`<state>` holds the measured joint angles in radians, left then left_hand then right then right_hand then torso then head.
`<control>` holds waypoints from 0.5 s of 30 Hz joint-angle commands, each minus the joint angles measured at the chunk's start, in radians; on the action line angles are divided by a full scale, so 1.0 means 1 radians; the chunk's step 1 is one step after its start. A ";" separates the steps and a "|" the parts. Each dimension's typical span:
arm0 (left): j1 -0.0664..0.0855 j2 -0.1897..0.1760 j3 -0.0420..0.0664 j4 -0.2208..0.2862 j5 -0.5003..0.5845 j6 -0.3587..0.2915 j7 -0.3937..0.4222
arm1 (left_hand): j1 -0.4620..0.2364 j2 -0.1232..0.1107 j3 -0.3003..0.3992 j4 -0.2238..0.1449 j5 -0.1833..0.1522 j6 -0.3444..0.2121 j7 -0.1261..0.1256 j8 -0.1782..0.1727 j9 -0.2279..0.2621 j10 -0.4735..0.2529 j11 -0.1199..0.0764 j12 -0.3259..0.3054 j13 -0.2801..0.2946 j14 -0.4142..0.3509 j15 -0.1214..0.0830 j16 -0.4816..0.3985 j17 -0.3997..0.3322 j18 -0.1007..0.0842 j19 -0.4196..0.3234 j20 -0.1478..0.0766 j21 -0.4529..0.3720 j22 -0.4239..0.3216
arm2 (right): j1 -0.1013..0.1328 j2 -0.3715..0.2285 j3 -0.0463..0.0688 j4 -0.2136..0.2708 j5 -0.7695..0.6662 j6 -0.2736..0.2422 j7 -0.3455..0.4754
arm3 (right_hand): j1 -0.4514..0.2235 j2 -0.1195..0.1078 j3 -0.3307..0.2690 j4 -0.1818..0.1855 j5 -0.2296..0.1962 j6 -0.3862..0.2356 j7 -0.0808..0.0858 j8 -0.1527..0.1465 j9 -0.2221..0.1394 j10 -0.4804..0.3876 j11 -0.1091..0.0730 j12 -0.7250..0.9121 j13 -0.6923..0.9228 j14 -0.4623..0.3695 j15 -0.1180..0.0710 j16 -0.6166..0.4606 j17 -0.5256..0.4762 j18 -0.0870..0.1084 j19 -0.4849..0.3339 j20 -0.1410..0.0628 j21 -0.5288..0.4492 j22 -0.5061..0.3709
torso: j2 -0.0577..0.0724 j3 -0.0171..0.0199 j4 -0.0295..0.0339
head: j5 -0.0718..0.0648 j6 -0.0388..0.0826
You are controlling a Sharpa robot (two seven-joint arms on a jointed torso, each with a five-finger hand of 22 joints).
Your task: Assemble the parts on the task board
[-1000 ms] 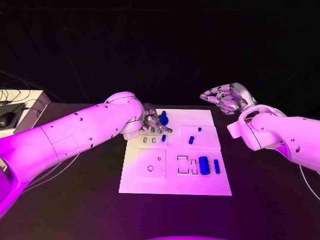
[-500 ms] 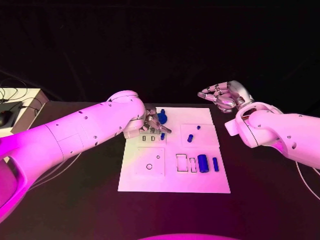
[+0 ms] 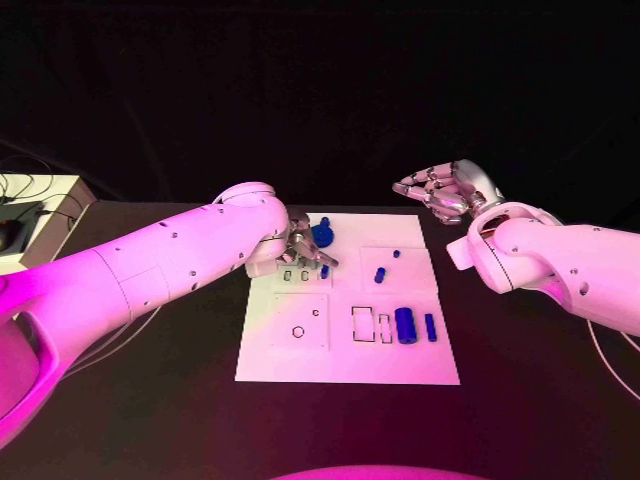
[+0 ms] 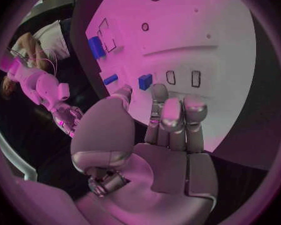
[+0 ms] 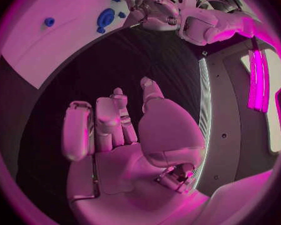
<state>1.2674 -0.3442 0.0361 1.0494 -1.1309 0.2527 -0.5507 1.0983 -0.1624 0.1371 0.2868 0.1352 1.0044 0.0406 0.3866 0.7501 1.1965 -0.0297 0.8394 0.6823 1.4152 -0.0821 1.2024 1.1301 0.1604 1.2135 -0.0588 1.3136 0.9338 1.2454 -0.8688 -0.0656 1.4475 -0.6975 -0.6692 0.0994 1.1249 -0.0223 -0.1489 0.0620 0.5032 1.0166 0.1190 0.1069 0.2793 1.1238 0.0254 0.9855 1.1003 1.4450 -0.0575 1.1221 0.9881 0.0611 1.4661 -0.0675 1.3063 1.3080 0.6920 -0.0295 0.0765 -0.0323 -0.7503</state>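
While our two white arms reach in over the black table (image 3: 147, 400), we take the flat white rectangular task board (image 3: 342, 365) in the table's middle as our landmark. Our left silver many-fingered hand (image 3: 303, 250) sits over the board's far left corner area, fingers pointing down onto the board; the left wrist view shows those fingers (image 4: 172, 117) lying side by side and bent inward, with the thumb beside them, and nothing in the palm, so we read that hand as holding nothing with its fingers close together. Just beyond its fingertips a small blue block-shaped part (image 4: 145, 81) stands on the board beside two small rectangular slots (image 4: 183, 78), and a bigger dark blue rounded part (image 3: 325, 236) lies close by the hand near the board's far edge. Toward the board's middle lies a short blue peg (image 3: 381, 274), with a tiny blue stud (image 3: 397, 254) beyond it. On the board's near right part a thick blue cylinder (image 3: 405, 325) and a slim blue bar (image 3: 430, 327) lie side by side next to outlined rectangular recesses (image 3: 363, 324). Our right silver many-fingered hand (image 3: 446, 192) hangs off the board, beyond its far right corner and above the table, fingers curled inward over an empty palm.
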 commanded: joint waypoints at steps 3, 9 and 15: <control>0.001 0.002 -0.002 -0.008 0.025 0.006 0.014 | -0.001 -0.005 0.004 0.003 0.004 0.003 -0.002 -0.003 0.002 -0.007 -0.002 0.006 -0.002 0.000 0.002 -0.006 -0.003 -0.020 0.003 0.001 -0.005 0.001 | 0.000 0.003 0.001 -0.001 -0.012 0.018 -0.001 | -0.013 -0.001 -0.008 0.000 0.001 0.005 0.002 -0.005 0.002 -0.003 -0.002 -0.005 0.000 -0.003 0.005 -0.003 0.001 0.004 0.084 0.001 -0.004 0.193 | -0.001 0.0000 0.0016 | -0.003 -0.002; 0.001 0.007 -0.005 -0.018 0.038 0.007 0.022 | -0.001 -0.004 0.004 0.003 0.004 0.003 -0.002 -0.003 0.002 -0.008 -0.002 0.006 -0.002 0.000 0.002 -0.006 -0.003 -0.020 0.003 0.001 -0.005 0.002 | 0.000 0.005 0.001 -0.001 -0.014 0.019 -0.002 | -0.013 0.000 -0.008 -0.001 0.002 0.006 0.001 -0.006 0.003 -0.002 -0.002 -0.004 0.000 -0.002 0.005 -0.003 0.003 0.004 0.084 0.001 -0.004 0.193 | 0.000 -0.0020 0.0034 | -0.004 -0.003; -0.001 0.015 -0.009 -0.029 0.049 0.012 0.030 | 0.000 0.000 0.005 0.003 0.004 0.002 -0.001 -0.004 0.005 -0.010 -0.001 0.008 -0.004 -0.001 0.003 -0.006 -0.004 -0.020 0.002 0.003 -0.007 0.006 | 0.000 0.009 0.001 -0.001 -0.017 0.020 -0.003 | -0.013 0.000 -0.008 -0.001 0.002 0.006 0.001 -0.006 0.003 -0.002 -0.002 -0.004 0.000 -0.002 0.005 -0.003 0.003 0.004 0.084 0.001 -0.004 0.193 | -0.001 -0.0028 0.0029 | -0.005 -0.003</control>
<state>1.2669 -0.3329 0.0272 1.0228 -1.1029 0.2524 -0.5412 1.0983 -0.1623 0.1370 0.2868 0.1352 1.0044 0.0406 0.3867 0.7534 1.1935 -0.0324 0.8432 0.6802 1.4151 -0.0820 1.2025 1.1272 0.1604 1.2134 -0.0587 1.3106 0.9386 1.2454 -0.8613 -0.0656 1.4463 -0.7012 -0.6630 0.0943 1.1249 -0.0223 -0.1515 0.0593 0.5032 1.0166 0.1189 0.1069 0.2804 1.1238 0.0254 0.9855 1.1003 1.4450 -0.0575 1.1221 0.9900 0.0611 1.4661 -0.0675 1.3064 1.3078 0.6916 -0.0314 0.0791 -0.0363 -0.7534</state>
